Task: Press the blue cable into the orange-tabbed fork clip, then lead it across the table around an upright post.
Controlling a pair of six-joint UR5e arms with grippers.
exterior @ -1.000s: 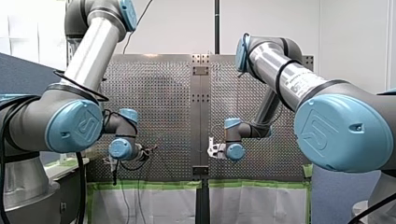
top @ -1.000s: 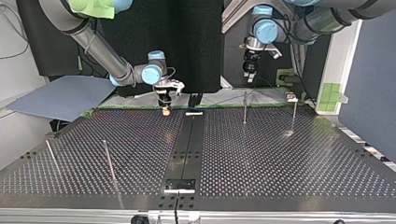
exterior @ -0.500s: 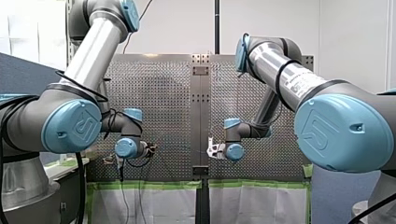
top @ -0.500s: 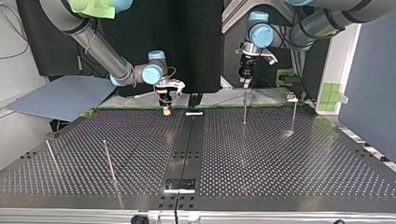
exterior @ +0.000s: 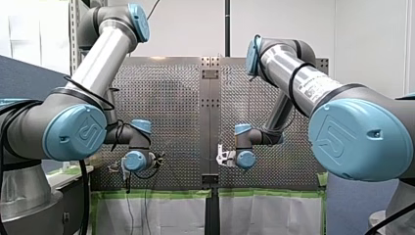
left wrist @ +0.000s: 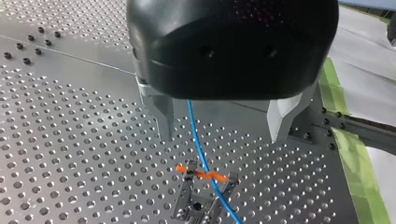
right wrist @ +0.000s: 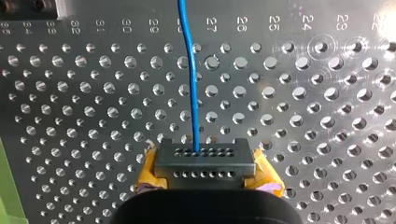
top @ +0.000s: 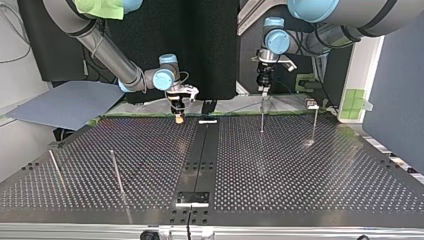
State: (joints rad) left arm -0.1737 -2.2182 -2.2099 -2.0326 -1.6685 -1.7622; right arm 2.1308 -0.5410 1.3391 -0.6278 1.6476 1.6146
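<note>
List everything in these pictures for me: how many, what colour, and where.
perforated table: one, dark metal, under everything.
blue cable: one, blue, between the left tool's fingers, over the fork clip; also leaving the right tool's tip.
fork clip: one, metal with orange tab, on the table ahead of the left tool.
metal posts: four, silver, two far right and two near left in the top view.
blue-grey sheet: one, beside the table at the top view's left.
green tape: strip, green, along the table's edge nearest the arms.
arms: two, silver with blue caps.
left tool: one, black, metal fingers, open.
right tool: one, yellow pads, shut on the cable.
</note>
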